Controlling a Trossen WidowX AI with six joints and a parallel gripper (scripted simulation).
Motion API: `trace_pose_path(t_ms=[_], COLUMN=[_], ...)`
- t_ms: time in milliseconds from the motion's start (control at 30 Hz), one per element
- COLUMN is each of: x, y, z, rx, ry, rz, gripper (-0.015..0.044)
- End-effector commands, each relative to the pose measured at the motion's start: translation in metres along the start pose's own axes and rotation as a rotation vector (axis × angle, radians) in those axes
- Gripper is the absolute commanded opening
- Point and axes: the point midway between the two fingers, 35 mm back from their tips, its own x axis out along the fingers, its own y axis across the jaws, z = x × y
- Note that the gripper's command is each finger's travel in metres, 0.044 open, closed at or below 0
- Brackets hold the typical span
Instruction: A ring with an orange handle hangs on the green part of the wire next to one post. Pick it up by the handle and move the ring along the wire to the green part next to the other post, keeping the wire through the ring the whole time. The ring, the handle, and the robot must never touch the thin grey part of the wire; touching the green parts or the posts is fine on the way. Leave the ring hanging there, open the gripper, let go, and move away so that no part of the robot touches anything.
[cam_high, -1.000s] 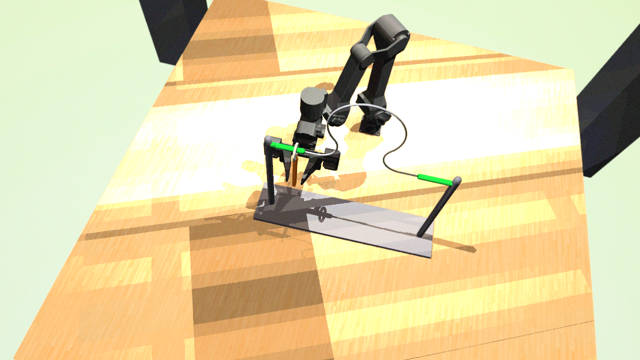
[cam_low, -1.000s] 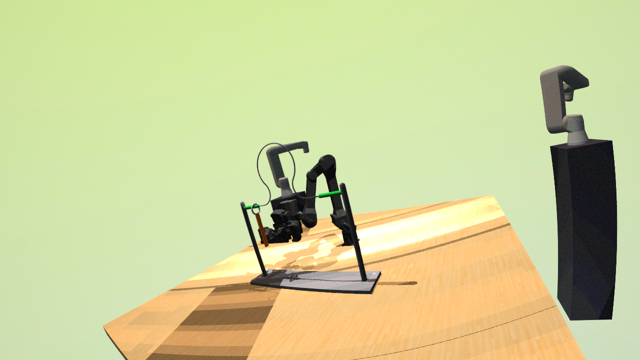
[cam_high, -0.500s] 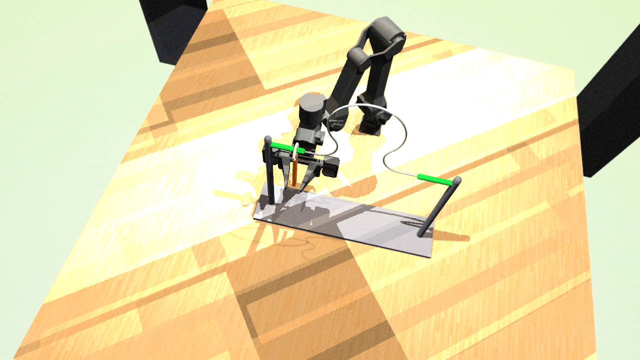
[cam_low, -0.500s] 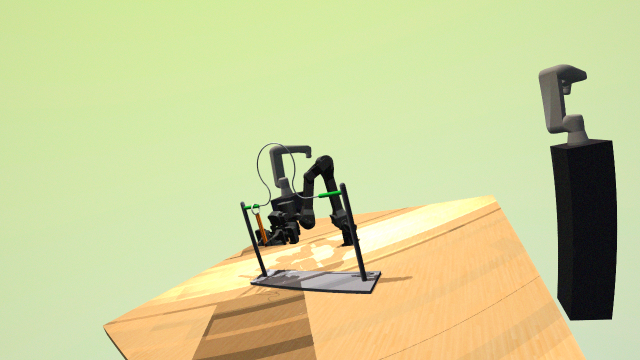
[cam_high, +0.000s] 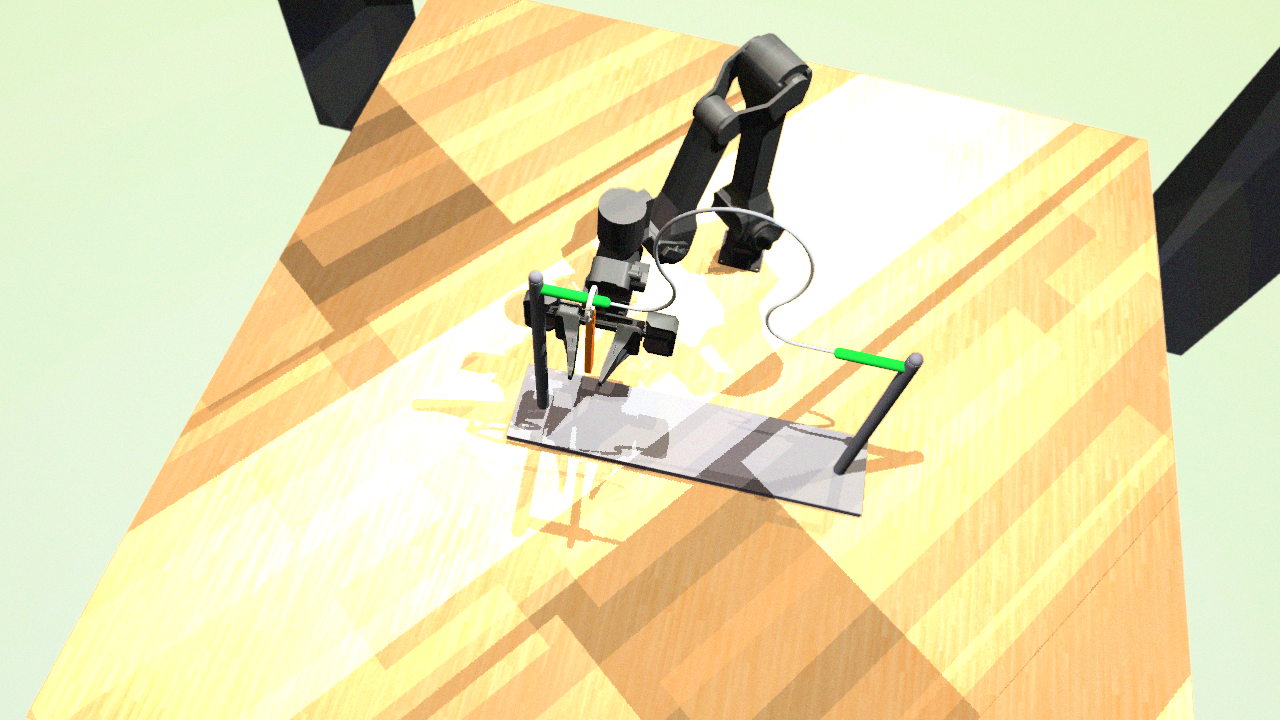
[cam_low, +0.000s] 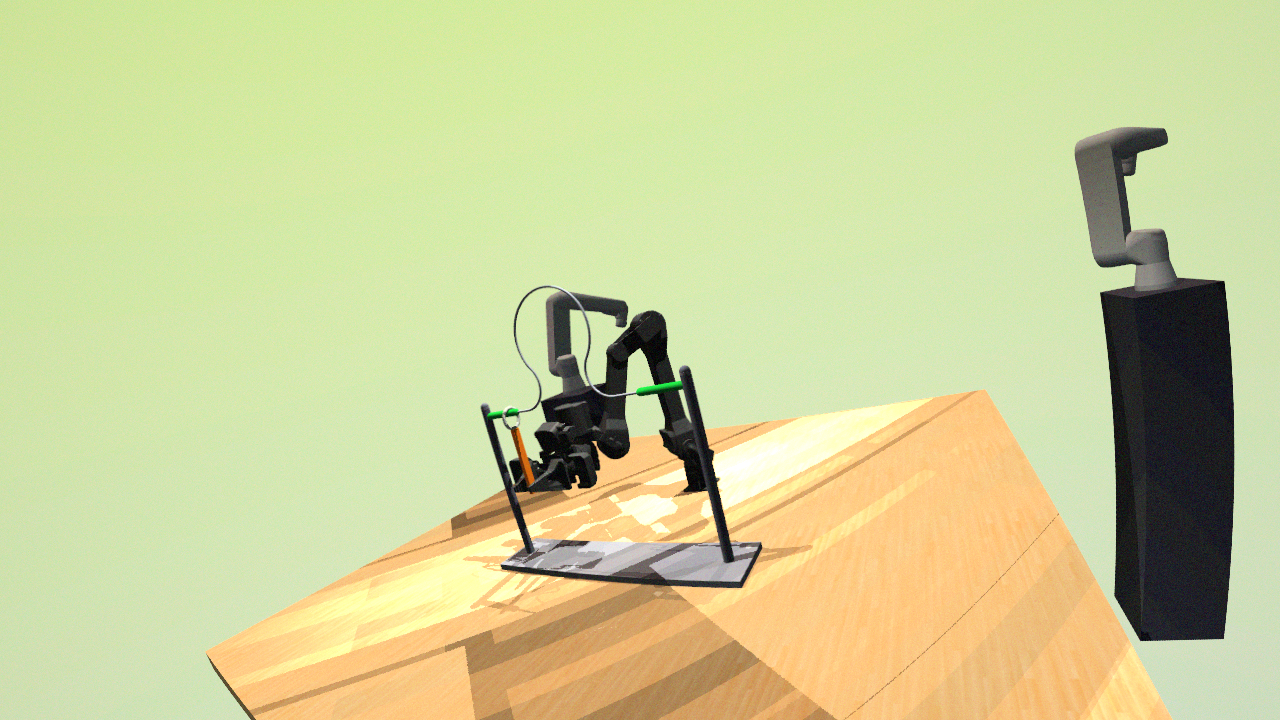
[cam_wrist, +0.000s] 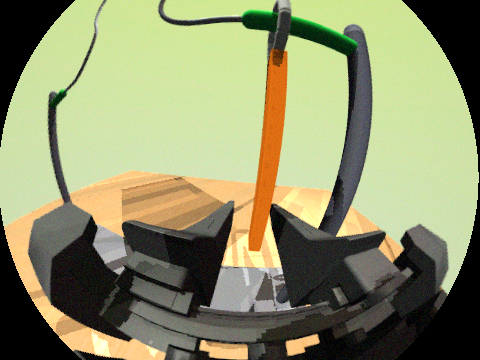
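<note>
Ring (cam_high: 588, 309) (cam_low: 503, 421) (cam_wrist: 283, 25) is hanging on green wire (cam_high: 559, 292) (cam_low: 494, 414) (cam_wrist: 320, 35), toward the desk's (cam_high: 805, 626) (cam_low: 626, 644) (cam_wrist: 160, 205) left edge in the top view. Its orange handle (cam_high: 589, 344) (cam_low: 522, 456) (cam_wrist: 271, 145) is looking light, stiff, prone to swinging — lower half suiting a grasp. Its long axis is running near upright, free end pointing deskward. Gripper (cam_high: 586, 381) (cam_low: 524, 488) (cam_wrist: 252, 207) is standing partly open around the handle — holding nothing.

Rising past the wrist view's upper edge, the thin grey wire (cam_high: 812, 268) (cam_low: 589, 340) (cam_wrist: 96, 30) is losing its arch from sight.
</note>
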Motion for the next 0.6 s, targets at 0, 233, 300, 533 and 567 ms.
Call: trace_pose_path(t_ms=[0, 233, 300, 533, 567], x=[0.0006, 0.0006, 0.0006, 0.0001, 0.0001], y=[-0.0012, -0.0012, -0.0012, -0.0001, -0.0001], z=[0.0010, 0.0010, 0.0010, 0.0002, 0.0002], rx=[0.001, 0.001, 0.001, 0.000, 0.000], ry=[-0.003, -0.003, -0.003, 0.000, 0.000], rz=[-0.005, -0.005, -0.005, 0.000, 0.000], gripper=[0.0160, 0.0160, 0.0160, 0.0022, 0.0015])
